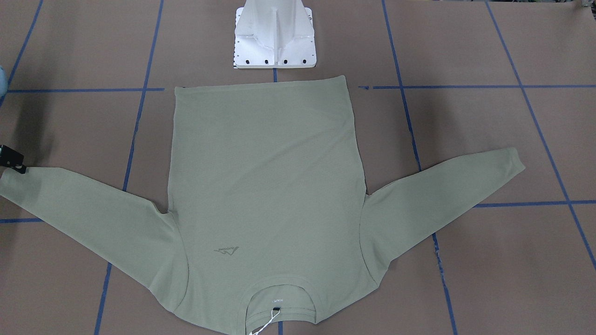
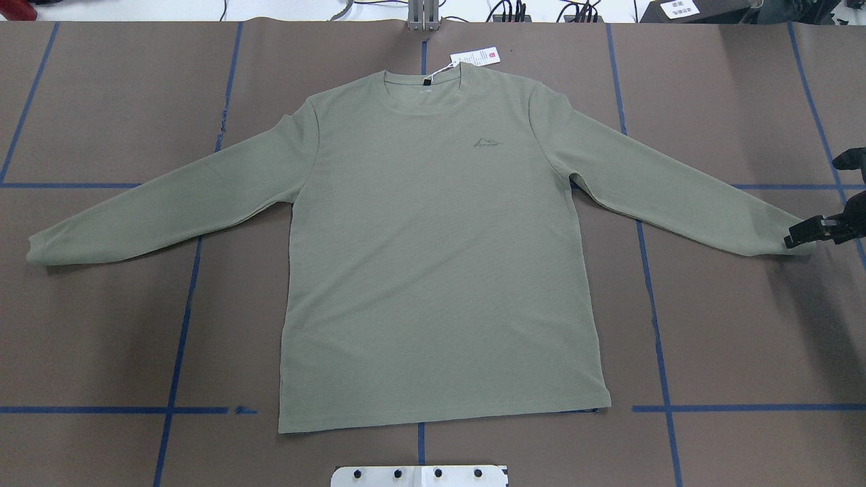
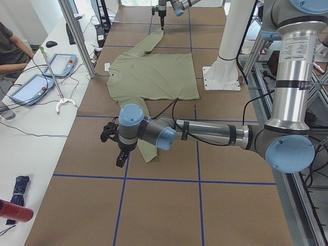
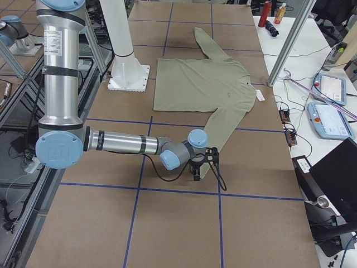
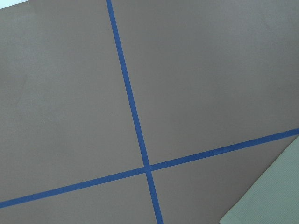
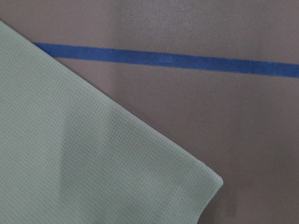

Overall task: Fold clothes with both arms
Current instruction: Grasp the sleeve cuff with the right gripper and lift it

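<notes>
The sage-green long-sleeved shirt (image 2: pixel 440 257) lies flat and face up on the brown table, both sleeves spread, with its neck and white hang tag (image 2: pixel 475 57) on the far side from the robot. My right gripper (image 2: pixel 805 233) is at the right sleeve's cuff (image 6: pixel 187 186). It shows as a black tip at the frame edge (image 1: pixel 11 160) in the front and top views, and I cannot tell whether it is open or shut. My left gripper (image 3: pixel 121 154) hangs just beyond the left sleeve's cuff (image 3: pixel 148 154). It shows only in the exterior left view, so I cannot tell its state.
The white pedestal base (image 1: pixel 274 37) stands just behind the shirt's hem. Blue tape lines (image 5: pixel 135 121) grid the table. A side bench with tablets (image 3: pixel 31 87), a seated person (image 3: pixel 10 46) and metal posts (image 3: pixel 77 36) border the far edge.
</notes>
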